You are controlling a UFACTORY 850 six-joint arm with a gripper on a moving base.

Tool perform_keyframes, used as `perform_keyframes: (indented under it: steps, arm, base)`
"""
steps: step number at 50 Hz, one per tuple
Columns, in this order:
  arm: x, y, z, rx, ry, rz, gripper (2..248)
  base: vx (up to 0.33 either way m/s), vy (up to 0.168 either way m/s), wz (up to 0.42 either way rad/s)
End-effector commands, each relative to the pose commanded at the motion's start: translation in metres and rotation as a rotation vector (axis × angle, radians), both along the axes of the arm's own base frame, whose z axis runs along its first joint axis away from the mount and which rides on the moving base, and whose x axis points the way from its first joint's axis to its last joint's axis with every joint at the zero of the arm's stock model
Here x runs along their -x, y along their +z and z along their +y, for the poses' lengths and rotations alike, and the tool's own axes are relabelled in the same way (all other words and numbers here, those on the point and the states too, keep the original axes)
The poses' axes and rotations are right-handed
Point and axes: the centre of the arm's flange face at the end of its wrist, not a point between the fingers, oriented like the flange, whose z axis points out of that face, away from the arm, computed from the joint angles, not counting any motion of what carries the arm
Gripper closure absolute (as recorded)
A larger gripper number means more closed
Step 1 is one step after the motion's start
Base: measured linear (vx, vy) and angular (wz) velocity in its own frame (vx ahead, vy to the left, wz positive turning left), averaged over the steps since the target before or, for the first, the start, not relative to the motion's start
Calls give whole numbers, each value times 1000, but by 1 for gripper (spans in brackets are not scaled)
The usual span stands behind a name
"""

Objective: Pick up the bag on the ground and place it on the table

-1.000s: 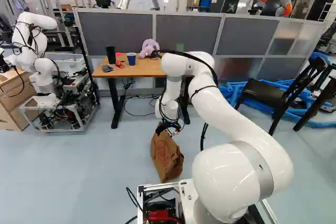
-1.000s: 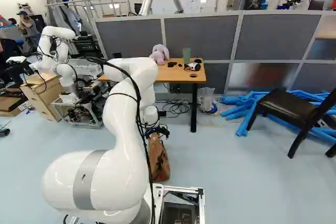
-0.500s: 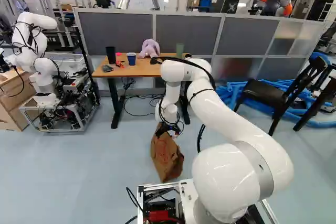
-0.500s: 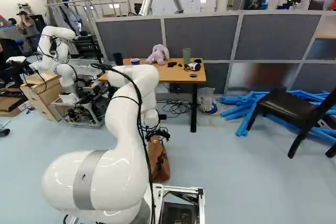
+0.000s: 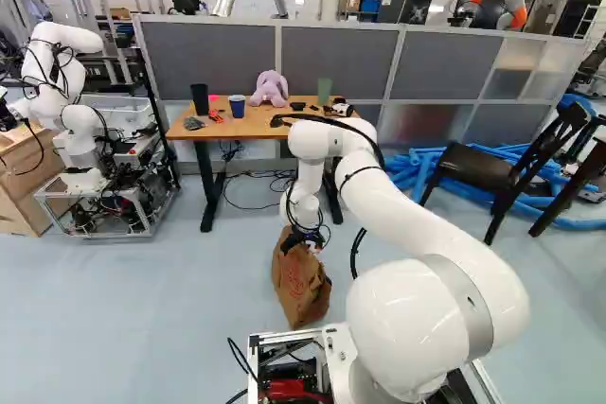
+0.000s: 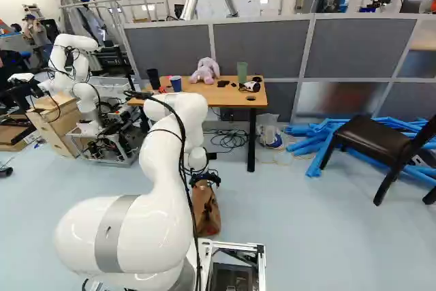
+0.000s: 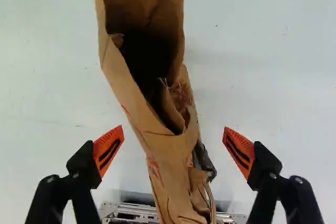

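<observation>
Several rectangular partition panels (image 5: 340, 54), matte grey within pale straight frames, behind the table. Next in size, the arm (image 5: 431, 224): glossy white, smooth rounded segments, broad grey band round the thickest one, black cable looped outside; bent over and down toward the floor. Then the table (image 5: 248, 124): flat wood-toned top, dark legs, beyond the arm's reach-down point. Then the paper bag (image 5: 301, 289): brown, creased, red print, uneven folded edge. On the floor, short of the table, directly beneath the gripper (image 5: 302, 239). In the wrist view, mouth gaping into a dark hollow, torn-looking fibres inside, narrower crumpled part between the fingers. Gripper (image 7: 174, 135) open: fingers spread wide, orange pads (image 7: 108, 149) wedge-shaped and ribbed, slotted in black. Not gripping; visible gap from paper to pad on either side. Smaller, on the tabletop: lilac plush toy (image 5: 271, 89), soft and rounded; black tumbler (image 5: 200, 99), tapered; green tumbler (image 5: 324, 92), translucent-looking; blue cup (image 5: 237, 107), shorter, pale rim.
</observation>
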Motion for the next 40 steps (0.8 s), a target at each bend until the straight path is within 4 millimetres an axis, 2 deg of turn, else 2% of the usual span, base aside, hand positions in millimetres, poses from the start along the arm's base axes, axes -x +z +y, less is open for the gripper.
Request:
perform_keyframes:
  steps: [18, 40]
  arm:
    - [0, -26, 0, 0, 0, 3, 3]
    - [0, -29, 0, 0, 0, 3, 3]
  base:
    - [0, 0, 0]
    - [0, 0, 0]
